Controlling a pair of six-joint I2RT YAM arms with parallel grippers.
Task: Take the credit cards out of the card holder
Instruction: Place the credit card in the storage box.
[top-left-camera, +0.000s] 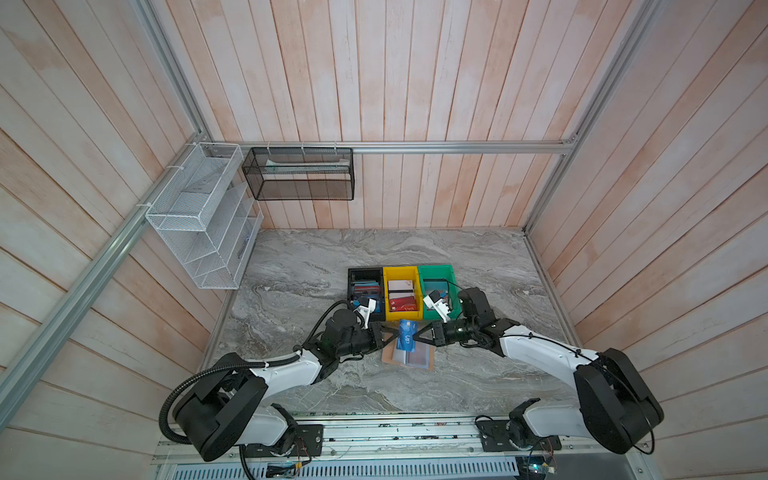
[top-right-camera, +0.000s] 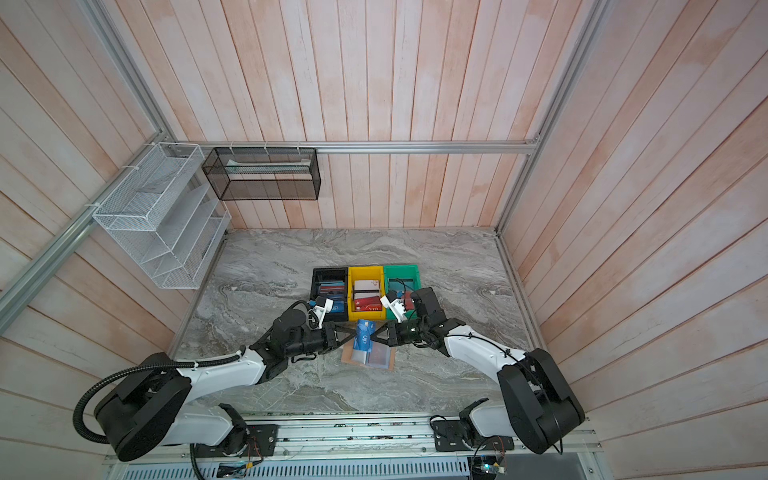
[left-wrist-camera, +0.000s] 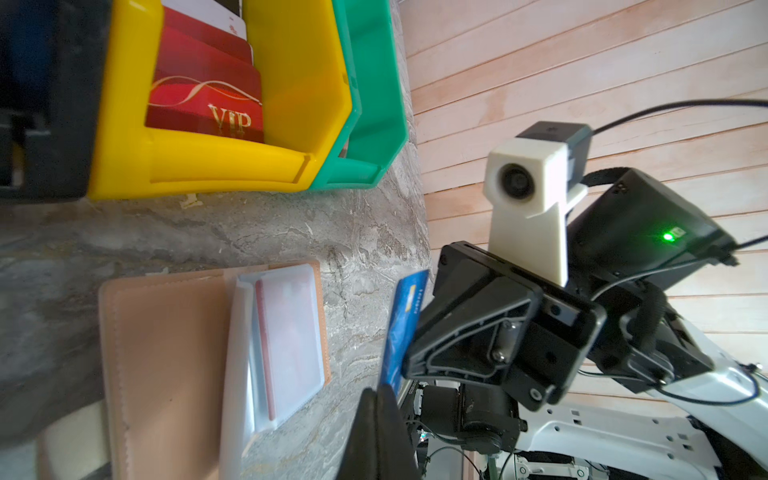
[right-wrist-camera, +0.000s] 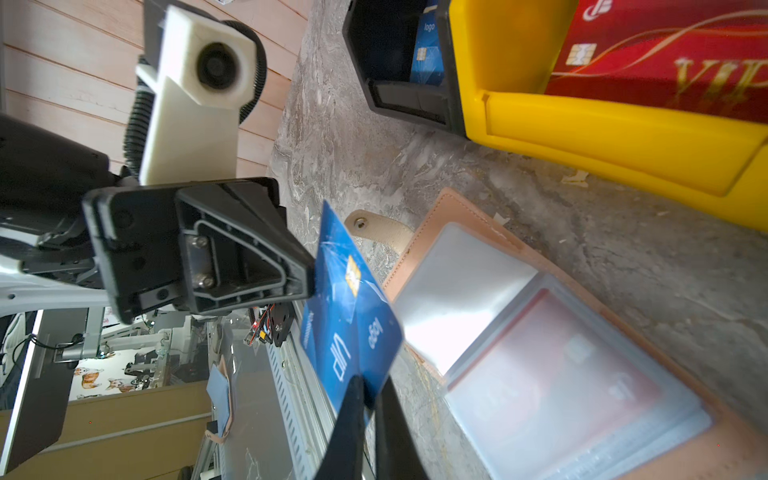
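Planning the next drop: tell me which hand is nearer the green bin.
Right. The right hand is closing on the blue card's edge on the green bin's side; the left hand holds the opposite edge, toward the black bin.

**Table**: grey marble.
**Bins:** black bin, yellow bin and green bin stand in a row, touching. A red VIP card tops a stack in the yellow one.
**Holder**: tan, lying open. Its clear sleeves show a red card edge.
**Blue card**: edge-on beside the holder, pinched at one end by the left gripper. The right gripper meets its side.
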